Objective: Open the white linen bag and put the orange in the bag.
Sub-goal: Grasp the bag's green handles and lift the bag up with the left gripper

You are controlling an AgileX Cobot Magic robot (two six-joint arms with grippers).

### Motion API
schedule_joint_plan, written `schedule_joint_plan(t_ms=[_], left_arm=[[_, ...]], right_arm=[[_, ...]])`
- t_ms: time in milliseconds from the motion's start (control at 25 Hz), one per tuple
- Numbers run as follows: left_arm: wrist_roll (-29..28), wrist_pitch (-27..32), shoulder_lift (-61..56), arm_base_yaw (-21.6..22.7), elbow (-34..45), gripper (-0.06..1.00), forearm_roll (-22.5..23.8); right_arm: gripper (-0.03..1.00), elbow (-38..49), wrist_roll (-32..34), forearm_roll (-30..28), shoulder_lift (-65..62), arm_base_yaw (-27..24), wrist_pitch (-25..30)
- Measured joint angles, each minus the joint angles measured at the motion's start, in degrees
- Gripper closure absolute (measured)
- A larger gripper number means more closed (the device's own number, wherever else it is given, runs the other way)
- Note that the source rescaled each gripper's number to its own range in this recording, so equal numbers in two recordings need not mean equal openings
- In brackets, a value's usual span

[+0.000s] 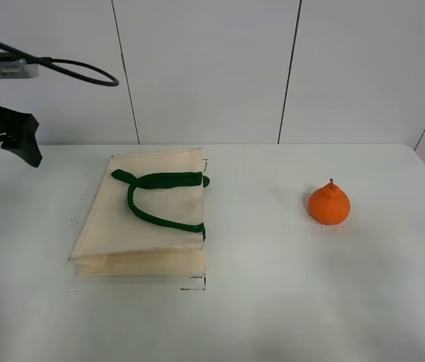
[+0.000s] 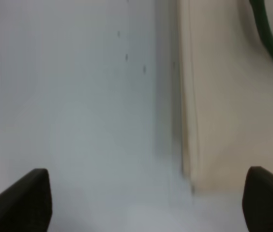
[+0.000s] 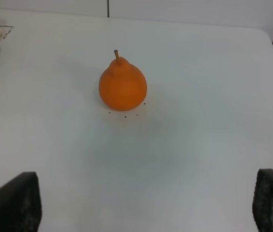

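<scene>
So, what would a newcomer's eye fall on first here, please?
A bright orange, pear-necked fruit stands alone on the right of the white table. On the left lies a flat cream linen bag with dark green handles, closed, with the left arm's open black pincer hovering to its left.

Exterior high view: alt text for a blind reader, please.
A flat cream linen bag with green handles lies closed on a white table, with an orange sitting apart to its right. The left gripper hovers open at the view's left edge.
</scene>
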Motion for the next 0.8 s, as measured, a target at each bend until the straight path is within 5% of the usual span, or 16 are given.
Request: schedule_joint_plan(t_ms=[280, 800], left_arm=[[-4.65, -0.52, 15.76, -1.7, -11.58, -0.01, 0.23], [-13.52, -5.52, 29.12, -16.57, -16.71, -0.01, -0.06]], right_arm=[[-0.03, 0.0, 0.0, 0.0, 0.0, 0.0, 0.0], [-0.03, 0.0, 0.0, 0.0, 0.0, 0.0, 0.0]])
